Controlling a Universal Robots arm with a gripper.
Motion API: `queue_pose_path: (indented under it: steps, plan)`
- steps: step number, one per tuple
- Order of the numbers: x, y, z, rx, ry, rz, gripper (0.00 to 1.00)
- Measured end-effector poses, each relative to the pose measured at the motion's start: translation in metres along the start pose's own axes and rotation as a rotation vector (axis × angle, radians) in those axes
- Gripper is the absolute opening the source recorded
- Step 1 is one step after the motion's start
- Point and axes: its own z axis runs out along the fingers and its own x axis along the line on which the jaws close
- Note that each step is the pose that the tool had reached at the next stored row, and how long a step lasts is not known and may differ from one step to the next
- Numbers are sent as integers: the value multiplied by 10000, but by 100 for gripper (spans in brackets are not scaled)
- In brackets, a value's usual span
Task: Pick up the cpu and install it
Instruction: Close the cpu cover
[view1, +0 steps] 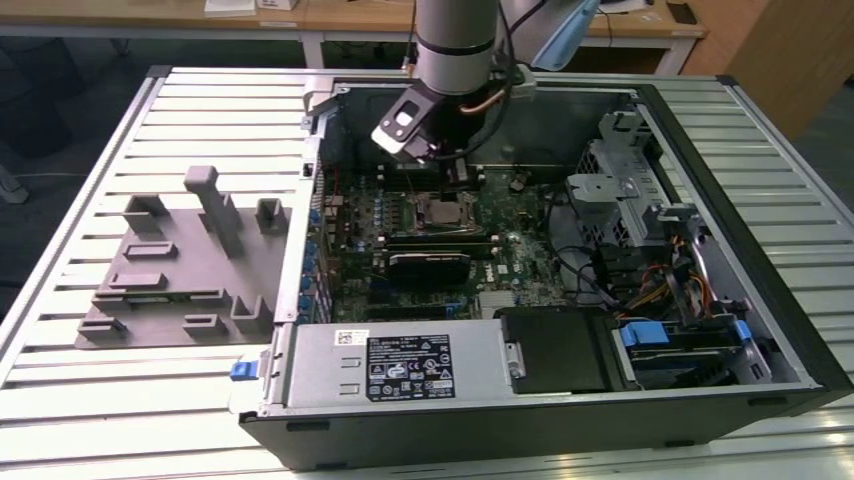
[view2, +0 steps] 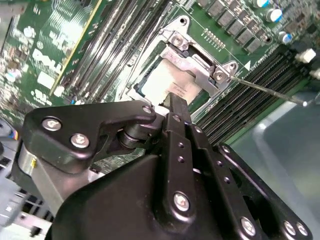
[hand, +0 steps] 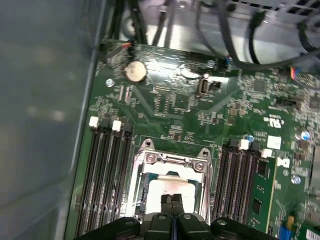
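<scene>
Exterior view: open computer case (view1: 467, 430) flat on a slatted worktop (view1: 80, 400), with the tool (view1: 454, 183) inside it, pointing straight down over the middle of the motherboard (view1: 521, 215). Grey moulded fixture (view1: 174, 270) on the worktop at the exterior view's left, right beside the case.

First wrist view: 2 black fingers (hand: 166, 204) pressed together with nothing between them, tool (hand: 172, 197) directly above the cpu (hand: 155, 192). Cpu lying flat in the metal-framed socket (hand: 170, 160), silver-grey top facing up. Rows of memory slots (hand: 107, 165) on either side of the socket, a round coin battery (hand: 135, 71) farther along the board.

Second wrist view: same tool (view2: 175, 100) with its closed tip at the near edge of the cpu (view2: 165, 80); cannot tell whether touching or just above. Socket frame (view2: 195, 65) lying across part of the chip, a thin metal lever (view2: 265, 90) sticking out beside it.
</scene>
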Motion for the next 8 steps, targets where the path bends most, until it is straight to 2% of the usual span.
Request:
queue_pose_path:
  steps: [8]
  plan:
    - [0,0,3,-15,0,-1409,11]
